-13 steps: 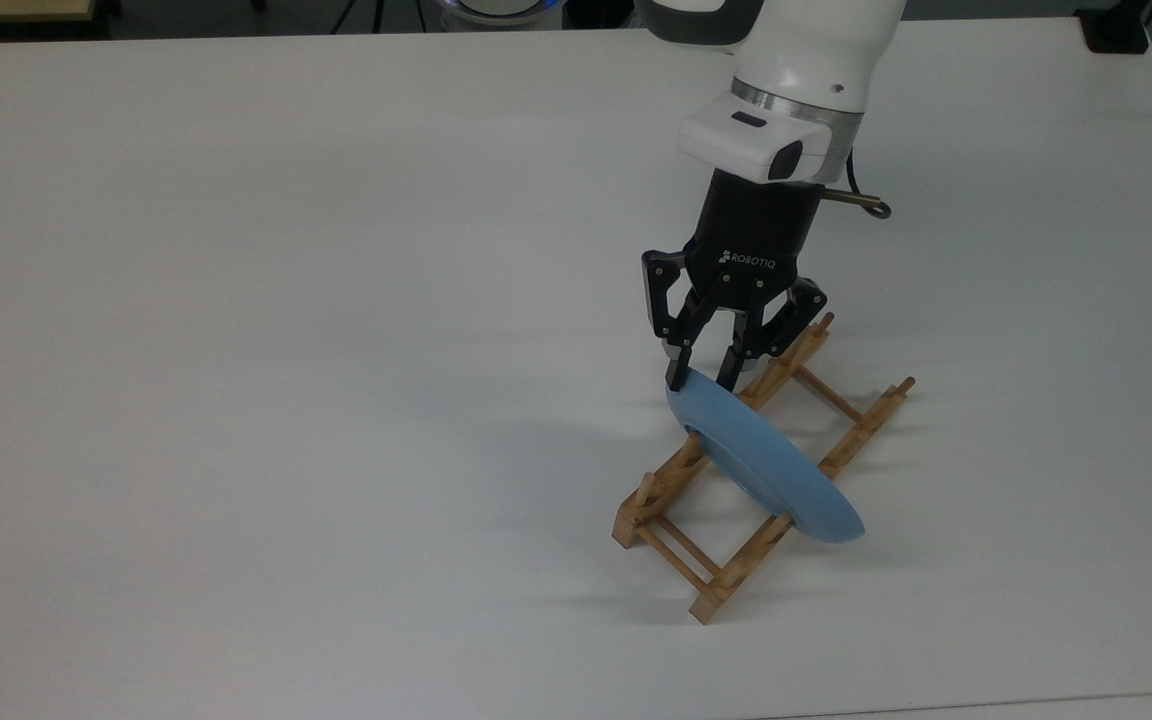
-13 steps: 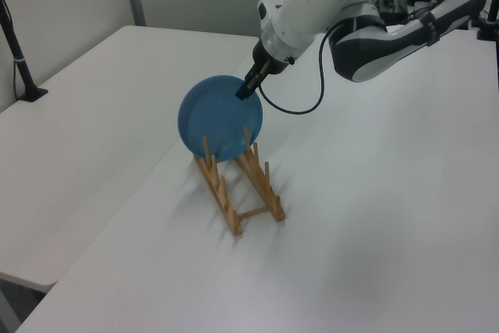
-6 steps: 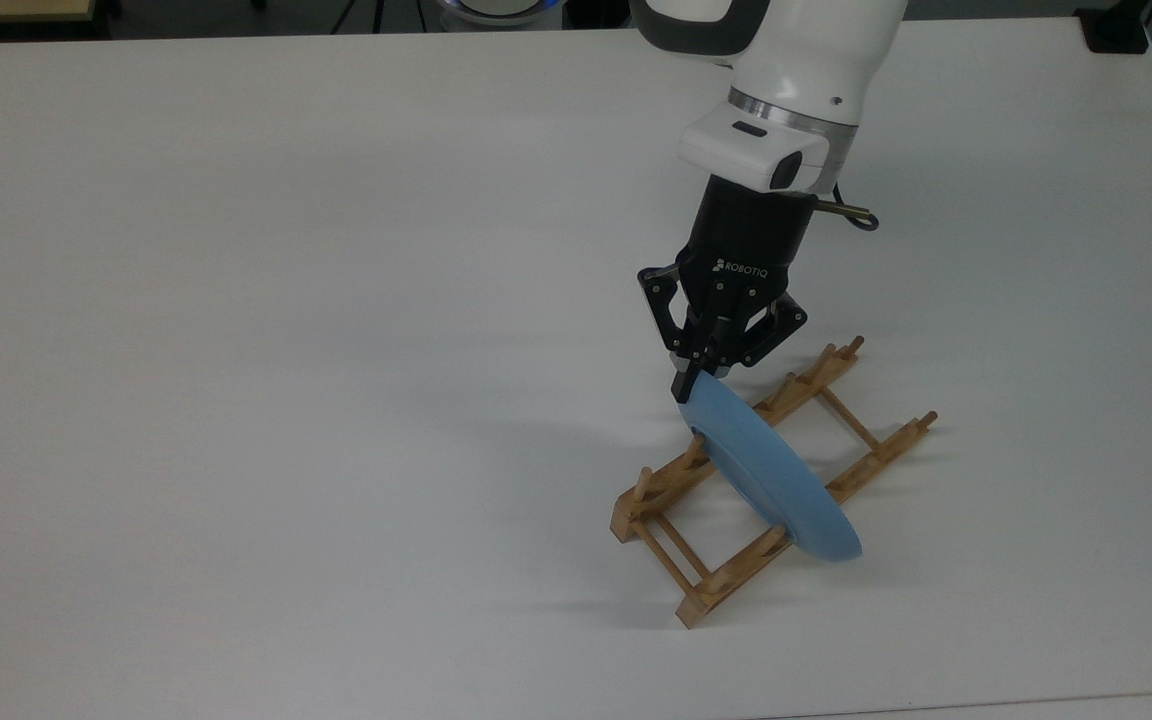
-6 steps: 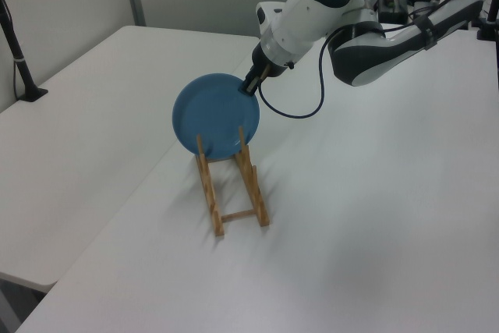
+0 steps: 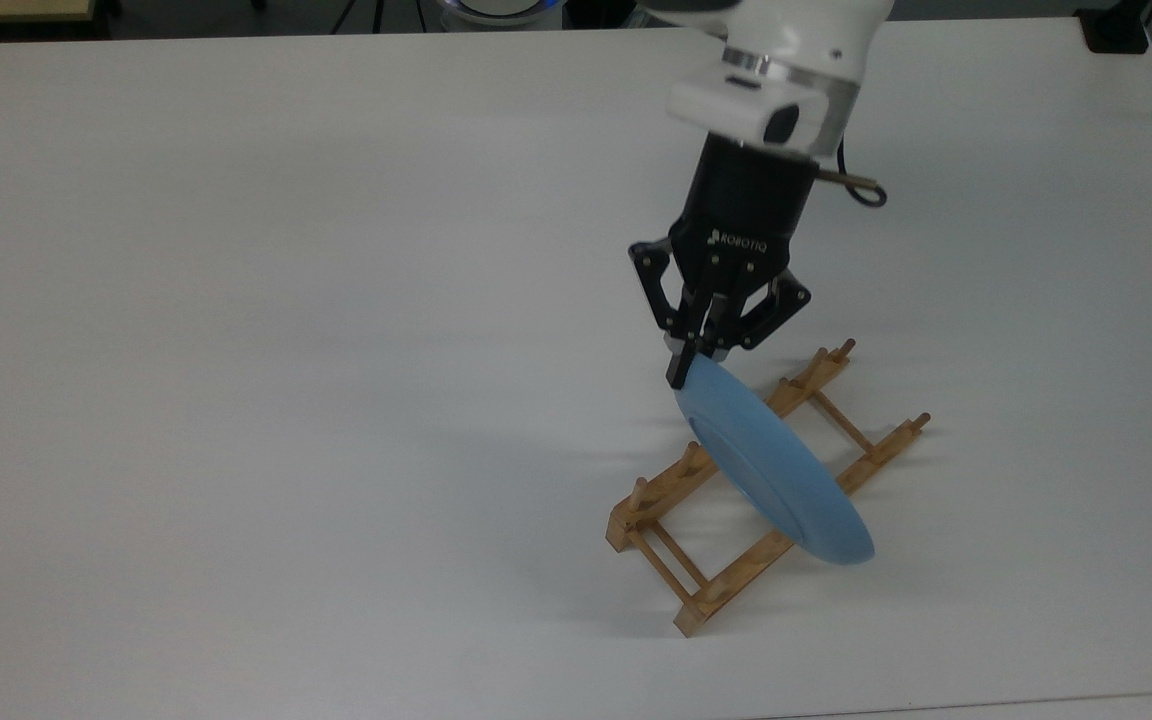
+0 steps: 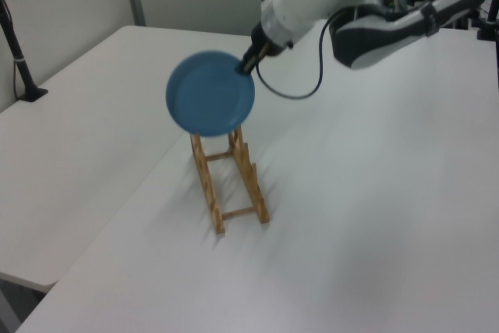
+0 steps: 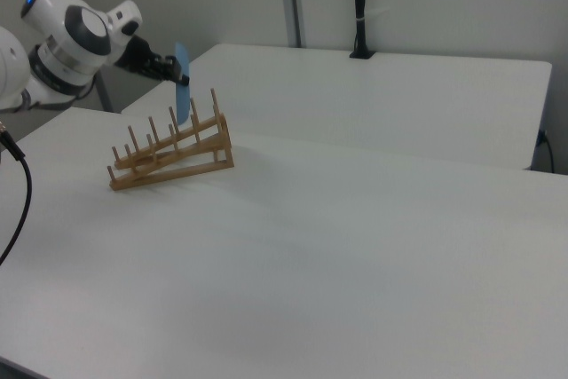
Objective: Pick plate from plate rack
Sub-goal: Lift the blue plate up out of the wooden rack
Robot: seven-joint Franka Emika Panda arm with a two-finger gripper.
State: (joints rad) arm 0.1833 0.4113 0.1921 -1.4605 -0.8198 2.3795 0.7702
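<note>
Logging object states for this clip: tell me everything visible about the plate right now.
The plate is round, shallow and light blue with a raised rim, matte on the underside facing the top view. It stands on edge, tilted, above the wooden plate rack; the left view shows its lower edge about level with the peg tops. The gripper is shut on its upper rim.

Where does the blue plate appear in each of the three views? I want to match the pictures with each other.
Top view: the plate is right of centre, seen tilted, over the wooden rack.
Left view: the plate is upper centre, seen face-on, above the rack.
Right view: the plate is upper left, seen edge-on, above the rack.
Shared landmark: the gripper closed on the plate's rim.
</note>
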